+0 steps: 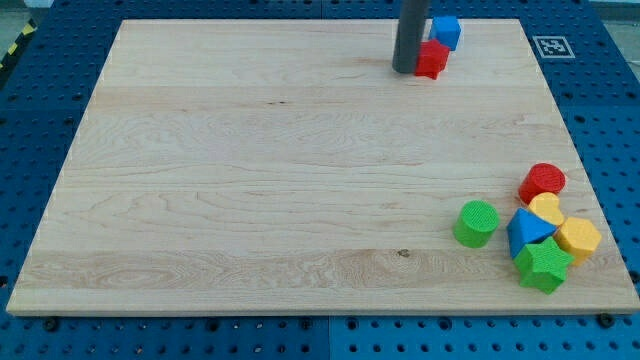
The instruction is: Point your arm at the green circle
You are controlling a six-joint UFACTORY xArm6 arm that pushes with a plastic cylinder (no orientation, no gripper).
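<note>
My tip (405, 71) sits at the view's top, right of centre, touching the left side of a red block (432, 59); blue cube (446, 31) just behind that. No gripper, nothing held. Green circle (477, 223) stands upright on its flat end, axis vertical, lower right, well apart from tip. Right of it, clustered: blue triangle (527, 232), green star (543, 265), yellow heart (546, 208), red cylinder (543, 181), yellow hexagon (578, 239).

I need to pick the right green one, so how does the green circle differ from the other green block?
The green circle is a round cylinder; the green star has points. The green circle stands alone, apart from the cluster at the view's right, while the green star sits packed against the blue triangle and the yellow hexagon. The green star lies nearer the view's bottom. Both are the same green and far from my tip.
</note>
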